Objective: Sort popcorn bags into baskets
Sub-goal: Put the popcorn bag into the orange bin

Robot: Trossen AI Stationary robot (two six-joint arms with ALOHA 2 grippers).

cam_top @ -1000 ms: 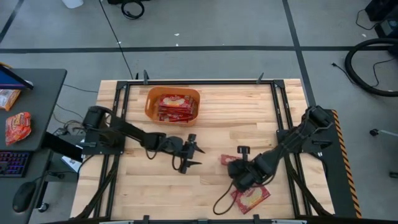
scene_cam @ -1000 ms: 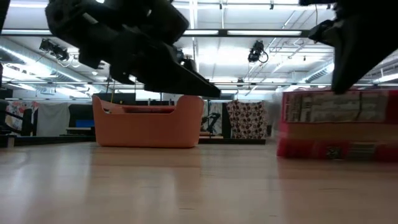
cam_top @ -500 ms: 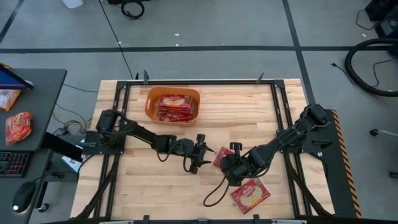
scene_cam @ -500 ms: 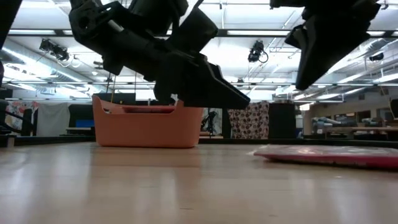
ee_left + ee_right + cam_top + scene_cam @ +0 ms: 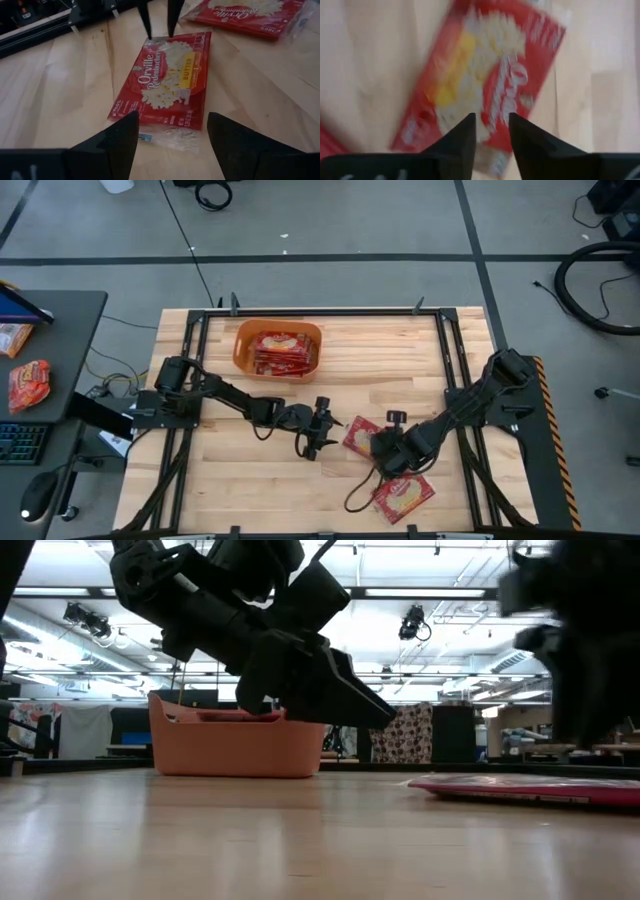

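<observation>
One popcorn bag [image 5: 358, 435] [image 5: 170, 85], a red packet with a yellow-cream picture, lies flat on the table's middle. My left gripper [image 5: 322, 430] [image 5: 172, 145] is open just left of it and hovers above the wood, with a finger on either side of the bag's near end. My right gripper [image 5: 382, 446] [image 5: 492, 132] stands open over the bag's other end, pointing steeply down with nothing between its fingers. The orange basket [image 5: 240, 345] [image 5: 240, 745] at the far left-centre holds several red bags [image 5: 282, 350].
A second popcorn bag [image 5: 403, 495] [image 5: 250, 15] lies flat near the table's front edge, under the right arm. Black rails [image 5: 195, 380] run along the table's sides. A side desk at the left carries an orange-red packet [image 5: 28, 385] and a keyboard.
My right gripper carried the bag upright toward the table's left, laid it flat and let go, then drew back a little to the right. My left gripper has moved toward the table's right, up to the bag's end, and stays open.
</observation>
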